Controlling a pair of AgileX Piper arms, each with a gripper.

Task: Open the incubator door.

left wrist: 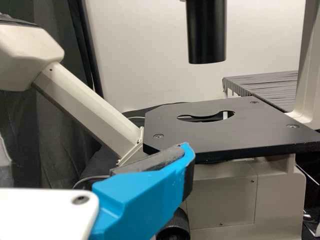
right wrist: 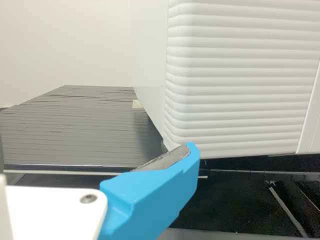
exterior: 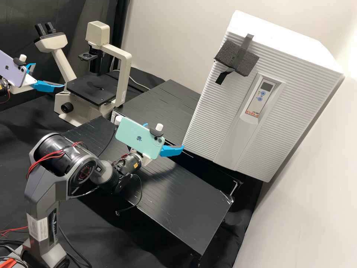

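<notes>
In the high view, the white incubator [exterior: 290, 48] stands at the right, its ribbed door [exterior: 208, 123] closed. A dark foam block [exterior: 238, 57] with black straps is fixed near the door's upper left edge. My right gripper [exterior: 165, 136] is open by the door's lower left corner; whether it touches cannot be told. In the right wrist view, a finger of the right gripper [right wrist: 155, 195] overlaps the bottom corner of the ribbed door [right wrist: 240, 80]. At the far left, my left gripper [exterior: 49, 75] is open near the microscope; in its wrist view the left gripper [left wrist: 145, 195] shows one finger before the microscope.
A cream microscope [exterior: 124, 74] with a black stage [left wrist: 225, 132] stands left of the incubator. Black ribbed platforms [exterior: 163, 190] lie below and left of the door. A loose black cable [exterior: 140, 193] hangs by the right wrist. A white wall [exterior: 312, 208] rises at the right.
</notes>
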